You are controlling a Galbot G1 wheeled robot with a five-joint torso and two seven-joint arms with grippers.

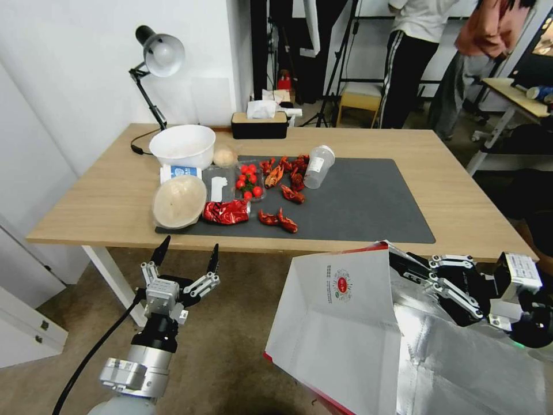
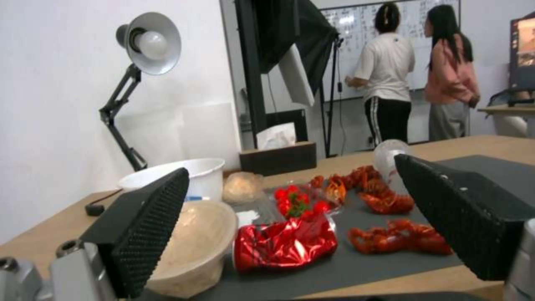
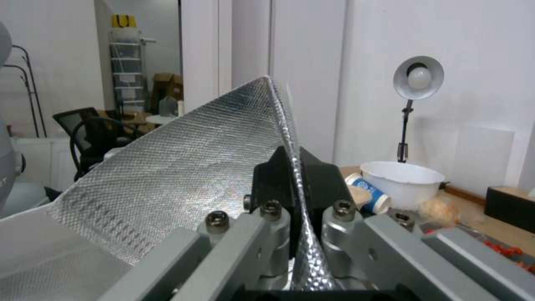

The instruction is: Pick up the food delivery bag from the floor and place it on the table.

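Right now my right claw [image 1: 412,266] is clenched on the foil rim of the food delivery bag [image 1: 345,323], holding it off the floor beside the bench [image 1: 455,190]; my left claw [image 1: 185,256] hangs released, clear of it.

A plain white wall [image 1: 75,69] runs along the left side of the room. The floor [image 1: 230,323] is a mottled brown concrete. A black articulated desk lamp [image 1: 158,55] with a grey shade stands at the far left corner of the table. Beyond the far edge stand black tripod stands [image 1: 340,63] and a small wooden stool [image 1: 358,101]. A second desk [image 1: 512,95] with white legs occupies the far right. A whiteboard [image 2: 357,37] hangs on the rear wall. A black office chair [image 3: 92,133] and a white shelving unit [image 3: 125,71] stand in an adjoining area.
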